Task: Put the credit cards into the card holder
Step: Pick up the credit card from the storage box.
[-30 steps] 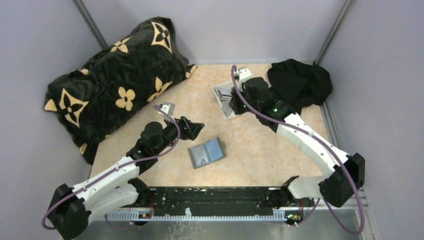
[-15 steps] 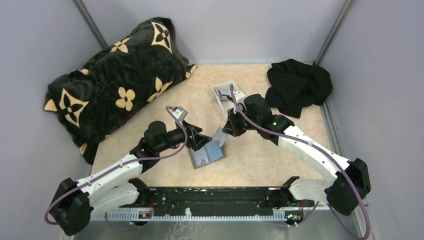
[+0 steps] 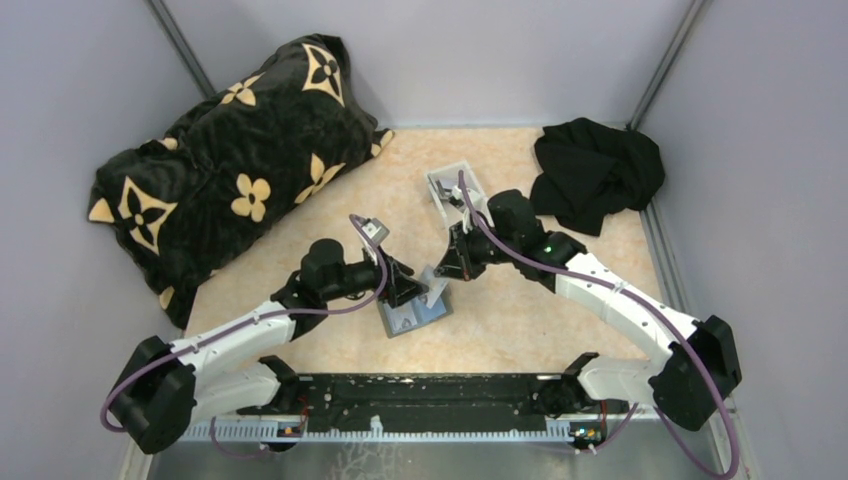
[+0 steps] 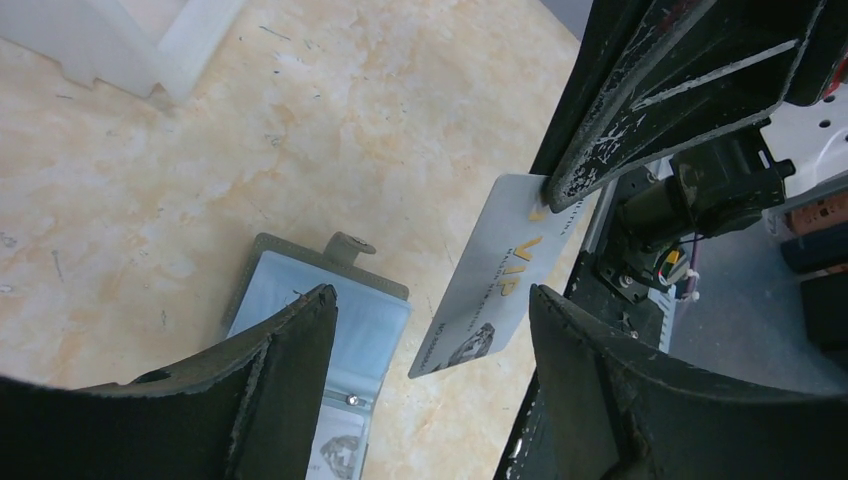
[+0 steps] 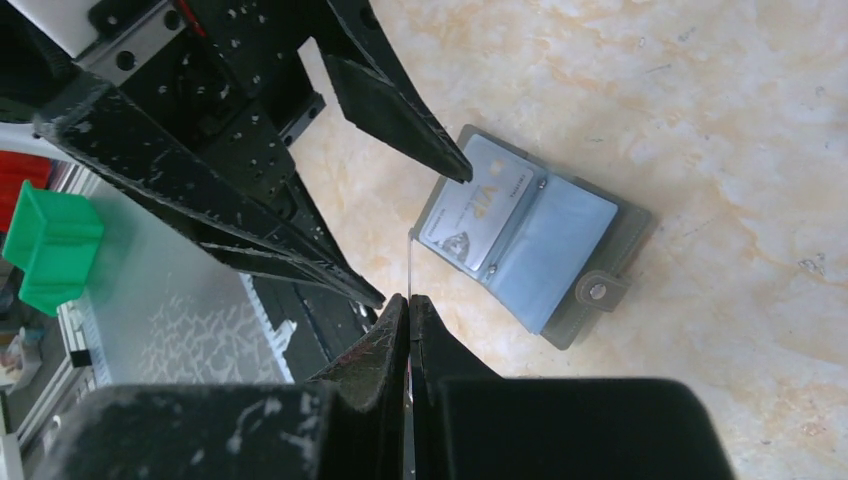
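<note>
The card holder (image 3: 412,312) lies open on the table, blue slotted panels up, with one credit card (image 5: 473,212) tucked in its left panel. My right gripper (image 3: 447,268) is shut on a silvery credit card (image 4: 492,278) marked VIP, held on edge well above the holder's right side. In the right wrist view that card (image 5: 410,268) shows only as a thin line rising from the pinched gripper (image 5: 410,302). My left gripper (image 4: 430,292) is open, its jaws standing either side of the hanging card without touching it, and well above the card holder (image 4: 350,312).
A small white tray (image 3: 448,186) sits behind the right gripper. A black cloth (image 3: 598,170) is heaped at the back right. A large black pillow with tan flowers (image 3: 230,170) fills the back left. A black rail (image 3: 430,392) runs along the near edge.
The right arm has brought the card from the white tray down over the card holder. The left gripper moved right to the holder and its jaws narrowed slightly.
</note>
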You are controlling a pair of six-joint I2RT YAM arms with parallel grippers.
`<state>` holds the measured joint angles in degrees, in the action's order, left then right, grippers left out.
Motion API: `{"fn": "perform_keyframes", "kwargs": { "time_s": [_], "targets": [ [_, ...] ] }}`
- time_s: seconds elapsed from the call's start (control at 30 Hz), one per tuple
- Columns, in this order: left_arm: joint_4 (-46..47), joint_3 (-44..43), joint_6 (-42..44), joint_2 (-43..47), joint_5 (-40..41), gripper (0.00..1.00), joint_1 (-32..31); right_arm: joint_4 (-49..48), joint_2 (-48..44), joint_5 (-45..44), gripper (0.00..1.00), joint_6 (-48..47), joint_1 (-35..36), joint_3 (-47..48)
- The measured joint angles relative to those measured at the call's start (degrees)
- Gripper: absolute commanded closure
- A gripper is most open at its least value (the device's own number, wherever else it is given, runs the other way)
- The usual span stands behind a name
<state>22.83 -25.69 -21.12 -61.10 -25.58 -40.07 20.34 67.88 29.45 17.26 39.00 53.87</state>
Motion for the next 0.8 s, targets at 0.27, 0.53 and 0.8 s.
{"fn": "perform_keyframes", "kwargs": {
  "time_s": [0.27, 0.53, 0.8],
  "targets": [
    [1.6, 0.0, 0.0, -2.3, -3.6, 0.60, 0.0, -0.8, 2.0, 2.9, 1.00, -0.1, 0.0, 0.0],
    [1.6, -0.2, 0.2, -2.9, -6.4, 1.00, 0.3, -1.0, 4.2, 3.2, 1.00, -0.7, -0.8, -0.2],
    [4.5, 0.0, -1.1, -4.1, -5.9, 1.00, 0.3, -3.9, 4.2, 5.5, 0.74, 0.6, -4.5, -2.2]
  ]
}}
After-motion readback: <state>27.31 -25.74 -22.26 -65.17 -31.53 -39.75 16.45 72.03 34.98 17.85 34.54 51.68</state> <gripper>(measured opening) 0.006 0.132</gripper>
